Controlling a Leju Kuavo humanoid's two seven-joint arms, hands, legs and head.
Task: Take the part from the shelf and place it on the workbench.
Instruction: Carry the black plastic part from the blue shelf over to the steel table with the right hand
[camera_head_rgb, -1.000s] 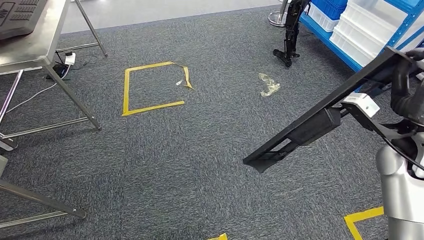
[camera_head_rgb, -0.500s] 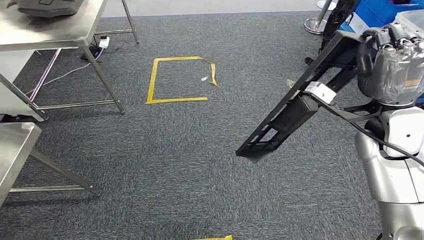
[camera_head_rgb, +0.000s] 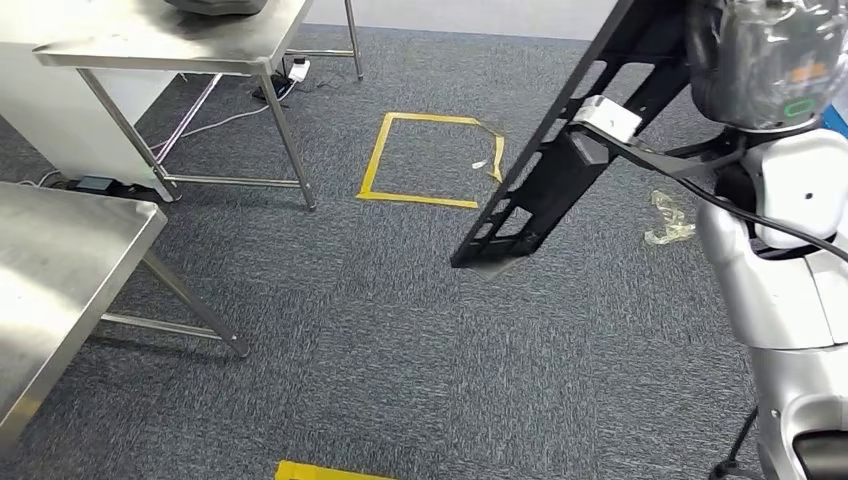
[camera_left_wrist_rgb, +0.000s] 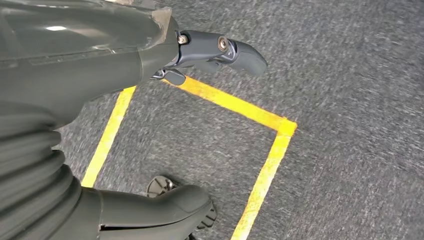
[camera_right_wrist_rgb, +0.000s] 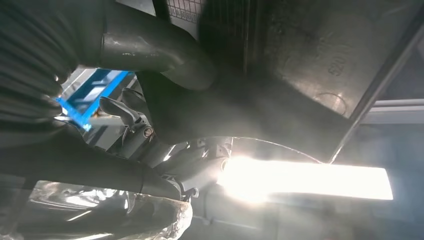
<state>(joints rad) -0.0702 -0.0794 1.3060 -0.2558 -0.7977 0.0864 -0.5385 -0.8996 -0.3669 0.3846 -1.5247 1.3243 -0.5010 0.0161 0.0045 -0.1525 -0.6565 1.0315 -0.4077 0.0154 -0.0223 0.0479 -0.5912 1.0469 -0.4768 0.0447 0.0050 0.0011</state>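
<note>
In the head view my right hand (camera_head_rgb: 765, 60), wrapped in clear film, grips the top end of the part (camera_head_rgb: 545, 175), a long black slotted frame. The frame slants down and to the left above the carpet, its lower end hanging free. A white wrist camera with a black cable sits in front of it. The right wrist view shows the thumb and fingers (camera_right_wrist_rgb: 150, 52) clamped on the part's dark surface (camera_right_wrist_rgb: 305, 60). My left hand (camera_left_wrist_rgb: 150, 55) hangs over the carpet with its fingers apart and holds nothing. A steel workbench (camera_head_rgb: 60, 270) stands at the left.
A second steel table (camera_head_rgb: 190, 45) stands at the back left, with cables and a power strip (camera_head_rgb: 296, 70) under it. A yellow tape square (camera_head_rgb: 378, 160) marks the carpet ahead, and a crumpled plastic scrap (camera_head_rgb: 668, 220) lies to its right. More yellow tape (camera_head_rgb: 320, 470) lies near me.
The camera has turned left: the blue shelf has left the picture and the steel tables take up more of it. The part stays in my right hand and now stands steeper.
</note>
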